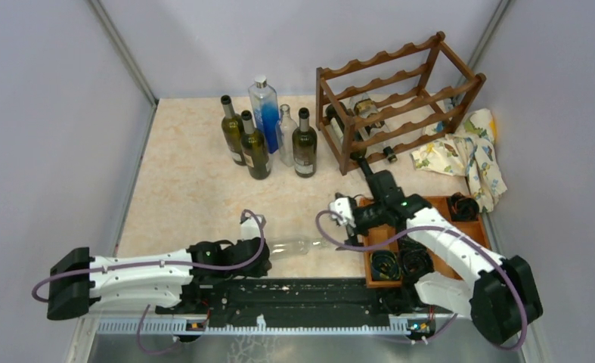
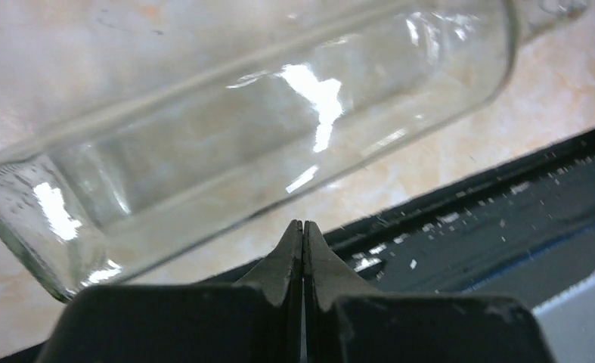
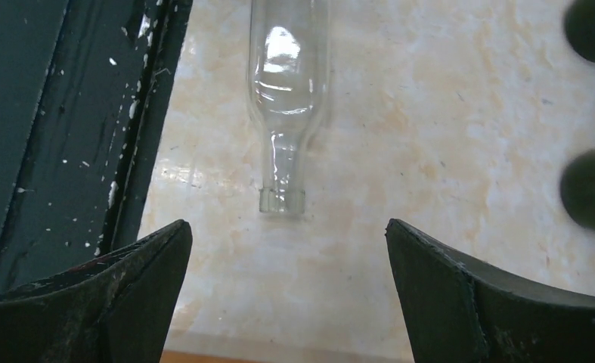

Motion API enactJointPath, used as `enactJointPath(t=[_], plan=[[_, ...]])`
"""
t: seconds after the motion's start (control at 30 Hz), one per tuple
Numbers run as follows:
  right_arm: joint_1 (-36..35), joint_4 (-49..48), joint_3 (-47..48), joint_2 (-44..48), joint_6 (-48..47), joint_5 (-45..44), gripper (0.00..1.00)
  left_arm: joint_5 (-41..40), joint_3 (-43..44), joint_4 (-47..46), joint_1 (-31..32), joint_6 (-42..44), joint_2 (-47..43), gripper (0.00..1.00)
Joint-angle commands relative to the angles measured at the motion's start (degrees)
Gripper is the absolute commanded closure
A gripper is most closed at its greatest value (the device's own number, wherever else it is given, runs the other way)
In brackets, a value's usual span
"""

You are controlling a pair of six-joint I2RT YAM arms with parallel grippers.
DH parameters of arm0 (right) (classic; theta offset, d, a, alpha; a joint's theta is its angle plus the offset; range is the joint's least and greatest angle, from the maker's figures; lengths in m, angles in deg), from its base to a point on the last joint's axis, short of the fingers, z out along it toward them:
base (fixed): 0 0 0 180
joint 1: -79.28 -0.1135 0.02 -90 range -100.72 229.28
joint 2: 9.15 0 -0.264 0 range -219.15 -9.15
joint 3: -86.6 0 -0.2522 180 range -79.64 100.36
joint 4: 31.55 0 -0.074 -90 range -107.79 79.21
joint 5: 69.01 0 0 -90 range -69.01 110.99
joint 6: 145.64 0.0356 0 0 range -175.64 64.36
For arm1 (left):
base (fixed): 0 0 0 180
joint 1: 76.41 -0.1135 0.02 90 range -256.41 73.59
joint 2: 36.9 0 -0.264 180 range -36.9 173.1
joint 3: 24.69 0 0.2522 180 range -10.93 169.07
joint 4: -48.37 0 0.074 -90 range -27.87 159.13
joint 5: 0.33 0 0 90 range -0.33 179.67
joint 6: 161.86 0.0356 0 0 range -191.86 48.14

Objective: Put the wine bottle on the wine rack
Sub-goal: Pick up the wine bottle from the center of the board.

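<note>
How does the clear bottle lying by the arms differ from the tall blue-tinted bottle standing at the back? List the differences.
Pose: the lying bottle is on its side; the blue-tinted bottle stands upright.
Contents: the lying bottle looks empty; the blue-tinted bottle shows blue in its body.
Top: the lying bottle's mouth is uncapped; the blue-tinted bottle wears a white cap.
Both are see-through.

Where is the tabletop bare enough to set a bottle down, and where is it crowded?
Bare tabletop lies left of the standing bottles and between them and the lying clear bottle. Crowded: the right side, with wine rack, patterned cloth and cable tray.
</note>
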Motion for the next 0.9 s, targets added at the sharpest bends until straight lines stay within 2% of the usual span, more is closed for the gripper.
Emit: enactJointPath(t=[0.0, 0.1, 0.2, 0.33, 0.43, 0.6, 0.67, 0.73, 0.8, 0.87], plan=[[-10.2, -14.1, 0.4, -6.3, 4.4, -9.5, 0.02, -1.8, -3.0, -5.3, -3.6, -3.1, 1.0, 0.98], [-18.2, -19.1, 1.1, -12.1, 9.1, -18.8, 0.02, -1.7, -3.5, -8.2, -5.1, -3.1, 1.7, 0.98], [-21.6, -21.5, 2.9, -18.3, 12.5, -25.4, 0.03, -1.6, -4.1, -9.9, -6.4, -2.7, 2.1, 0.98], [-24.2, -21.5, 5.1, -24.5, 14.7, -28.7, 0.14, 0.1, -5.5, -13.8, -8.8, -1.9, 2.2, 0.99], [-26.1, -21.9, 5.2, -26.6, 15.8, -30.4, 0.30, 1.3, -6.3, -16.2, -10.3, -1.4, 1.9, 0.99], [-26.4, -22.3, 5.7, -27.3, 18.3, -31.6, 0.71, 1.6, -6.3, -17.3, -10.9, -0.2, 1.5, 0.98], [-26.2, -22.0, 6.0, -27.3, 19.7, -32.4, 0.86, 1.8, -6.2, -17.4, -10.9, 0.2, 0.8, 0.94], [-24.9, -21.0, 6.5, -27.2, 21.1, -31.3, 0.99, 1.8, -6.1, -17.3, -10.9, 0.5, -0.6, 0.81], [-22.3, -19.5, 7.3, -26.9, 22.5, -28.0, 1.00, 2.0, -5.9, -17.2, -10.9, 1.0, -2.7, 0.72], [-19.4, -17.0, 8.9, -26.7, 23.7, -24.8, 1.00, 2.8, -5.5, -17.1, -11.0, 1.9, -5.1, 0.66]])
